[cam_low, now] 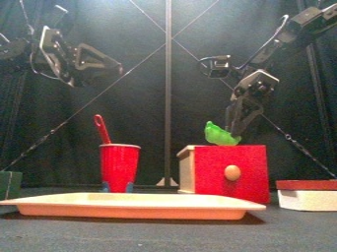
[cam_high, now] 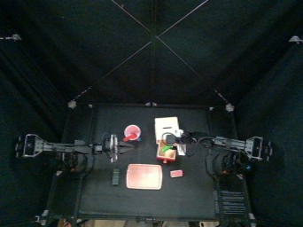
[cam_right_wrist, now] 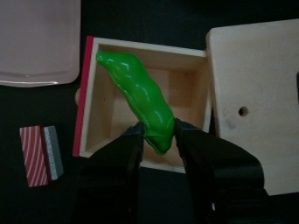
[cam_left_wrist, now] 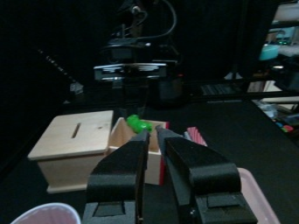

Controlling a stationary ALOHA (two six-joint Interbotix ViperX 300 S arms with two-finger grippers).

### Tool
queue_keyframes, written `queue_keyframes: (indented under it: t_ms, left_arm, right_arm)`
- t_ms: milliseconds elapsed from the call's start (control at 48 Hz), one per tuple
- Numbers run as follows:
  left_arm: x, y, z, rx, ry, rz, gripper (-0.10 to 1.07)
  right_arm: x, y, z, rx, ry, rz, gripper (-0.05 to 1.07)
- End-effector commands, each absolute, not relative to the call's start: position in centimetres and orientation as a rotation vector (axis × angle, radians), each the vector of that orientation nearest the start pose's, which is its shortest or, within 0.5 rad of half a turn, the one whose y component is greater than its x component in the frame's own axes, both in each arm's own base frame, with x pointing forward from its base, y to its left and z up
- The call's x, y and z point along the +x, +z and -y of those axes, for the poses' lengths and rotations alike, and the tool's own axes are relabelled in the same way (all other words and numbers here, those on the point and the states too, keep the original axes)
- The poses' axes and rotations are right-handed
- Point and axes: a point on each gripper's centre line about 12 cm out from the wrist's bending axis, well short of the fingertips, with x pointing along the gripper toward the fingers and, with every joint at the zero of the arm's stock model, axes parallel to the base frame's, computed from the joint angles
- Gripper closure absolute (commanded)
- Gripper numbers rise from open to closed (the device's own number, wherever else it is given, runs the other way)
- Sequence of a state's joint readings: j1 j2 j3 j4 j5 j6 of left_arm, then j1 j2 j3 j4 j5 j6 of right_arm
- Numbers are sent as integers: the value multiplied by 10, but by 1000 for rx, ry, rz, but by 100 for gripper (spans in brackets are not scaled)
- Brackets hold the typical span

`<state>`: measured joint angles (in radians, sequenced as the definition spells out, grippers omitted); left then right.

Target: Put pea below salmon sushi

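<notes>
Pea (cam_right_wrist: pixel 138 92) tilted, right claw (cam_right_wrist: pixel 158 138) gripping lower end.

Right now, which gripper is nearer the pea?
Right. The right gripper has its jaws shut on the pea, holding it over the open red box. The left gripper hangs apart, to the left of the red cup.

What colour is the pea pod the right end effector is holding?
Bright green. The pea, gripped by the right end effector, shows best in the right wrist view.
</notes>
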<state>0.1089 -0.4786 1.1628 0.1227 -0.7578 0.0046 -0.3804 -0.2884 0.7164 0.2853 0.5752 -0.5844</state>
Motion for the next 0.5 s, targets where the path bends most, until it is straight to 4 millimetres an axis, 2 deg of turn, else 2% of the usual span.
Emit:
queue_keyframes:
  t_ms: [0,146,312,479]
  left_arm:
    - [265,247,-12,101,4,100,37]
    - [264,245,-12,100,2,94,37]
    - [262,240,-11,98,-1,81,37]
    - [261,238,-10,72,8,77,37]
  right_arm:
    - [292,229,96,-70,-58,-900,39]
    - [294,245,88,-75,-55,-826,39]
    - [309,254,70,-57,-39,-714,39]
    - [326,263,44,138,-44,-585,39]
